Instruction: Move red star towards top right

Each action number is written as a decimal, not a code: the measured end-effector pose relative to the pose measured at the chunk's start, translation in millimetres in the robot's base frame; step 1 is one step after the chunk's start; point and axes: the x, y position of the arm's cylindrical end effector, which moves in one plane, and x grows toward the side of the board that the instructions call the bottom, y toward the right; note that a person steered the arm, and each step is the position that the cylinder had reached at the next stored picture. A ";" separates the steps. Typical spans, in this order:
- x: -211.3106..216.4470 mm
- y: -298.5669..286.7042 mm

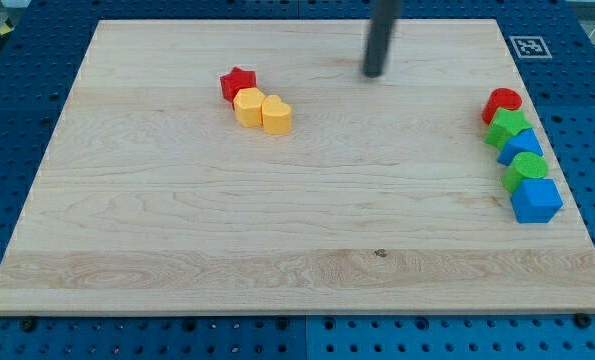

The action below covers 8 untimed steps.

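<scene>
The red star (237, 82) lies on the wooden board (297, 220) at the upper left of centre. A yellow hexagon block (249, 106) touches it on its lower right, and a yellow heart block (276, 115) touches the hexagon. My tip (374, 73) is at the view's top, well to the right of the red star and apart from every block.
At the view's right edge a column of blocks stands close together: a red cylinder (502, 103), a green star (508, 128), a blue block (524, 146), a green cylinder (526, 169) and a blue cube-like block (535, 200). A fiducial marker (528, 46) sits at the top right corner.
</scene>
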 end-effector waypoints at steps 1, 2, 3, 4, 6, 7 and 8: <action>-8.2 -108.1; -8.0 -175.6; 12.7 -192.6; 38.8 -198.8; 38.1 -179.7; 49.3 -167.6; 58.6 -151.5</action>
